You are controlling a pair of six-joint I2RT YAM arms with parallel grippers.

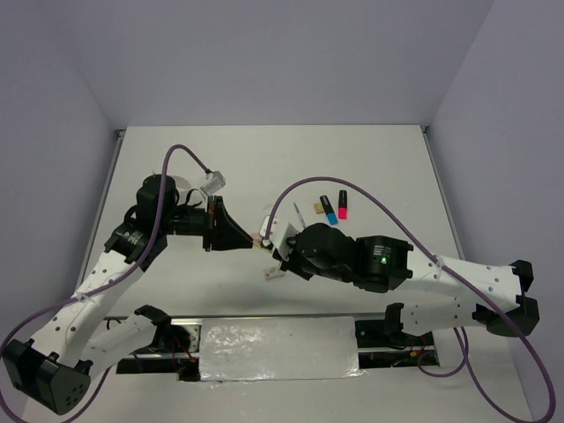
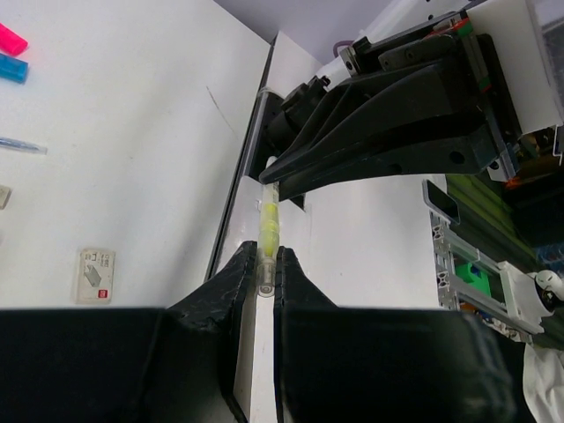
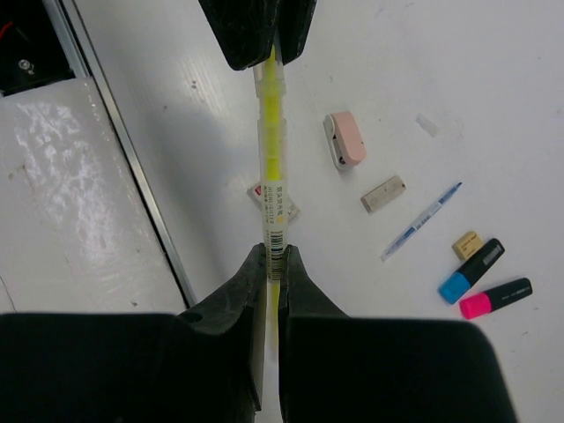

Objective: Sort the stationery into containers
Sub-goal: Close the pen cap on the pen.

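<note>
A yellow-green pen (image 3: 273, 132) hangs level above the table, held at both ends. My left gripper (image 2: 264, 264) is shut on one end of the pen (image 2: 267, 220). My right gripper (image 3: 275, 260) is shut on the barcode end. In the top view the two grippers, left (image 1: 249, 238) and right (image 1: 275, 248), meet at the table's middle. On the table lie a pink stapler (image 3: 345, 139), a tan eraser (image 3: 383, 194), a thin blue pen (image 3: 423, 220), a blue highlighter (image 3: 471, 271) and a pink highlighter (image 3: 495, 298). The white tub (image 1: 183, 187) is mostly hidden behind the left arm.
A labelled white box of staples lies on the table below the held pen. A small tan block (image 3: 465, 244) sits by the highlighters. A metal rail (image 3: 132, 167) and a shiny white sheet (image 1: 278, 348) run along the near edge.
</note>
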